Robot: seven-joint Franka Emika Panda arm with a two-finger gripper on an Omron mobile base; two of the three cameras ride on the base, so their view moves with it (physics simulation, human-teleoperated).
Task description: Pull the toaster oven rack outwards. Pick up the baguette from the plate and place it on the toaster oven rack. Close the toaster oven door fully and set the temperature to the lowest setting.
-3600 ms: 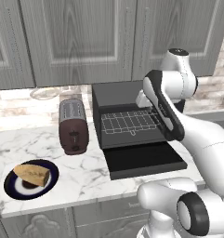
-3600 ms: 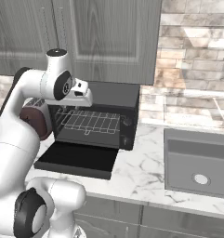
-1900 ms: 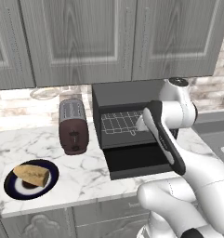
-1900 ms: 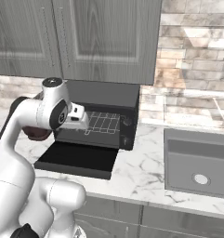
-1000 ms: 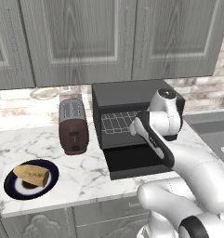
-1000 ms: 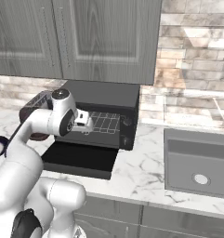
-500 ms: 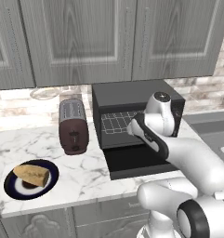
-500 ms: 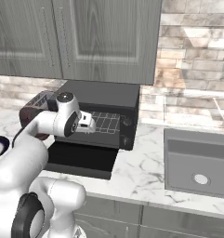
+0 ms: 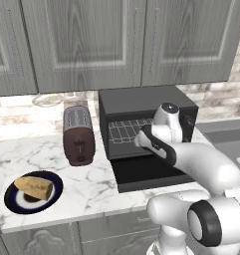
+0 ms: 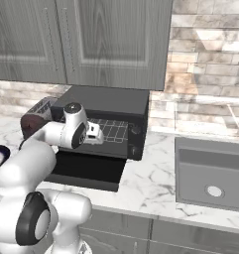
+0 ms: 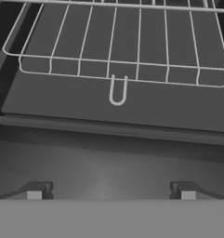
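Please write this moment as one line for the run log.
phase: reaching for rack | fingers: open, empty | toaster oven rack: inside oven | toaster oven door: open | baguette: on plate

Grey panelled cabinets (image 9: 116, 45) above a white marble counter (image 10: 155, 183), stone-tile backsplash (image 10: 210, 74); apparently a sink (image 10: 212, 173).

you see a matt black toaster oven (image 9: 141, 102) with a thin bright metal wire rack (image 11: 118, 46). the counter (image 9: 86, 187) looks like polished white marble, veined grey. the cabinet doors (image 9: 81, 42) show grey wood grain.
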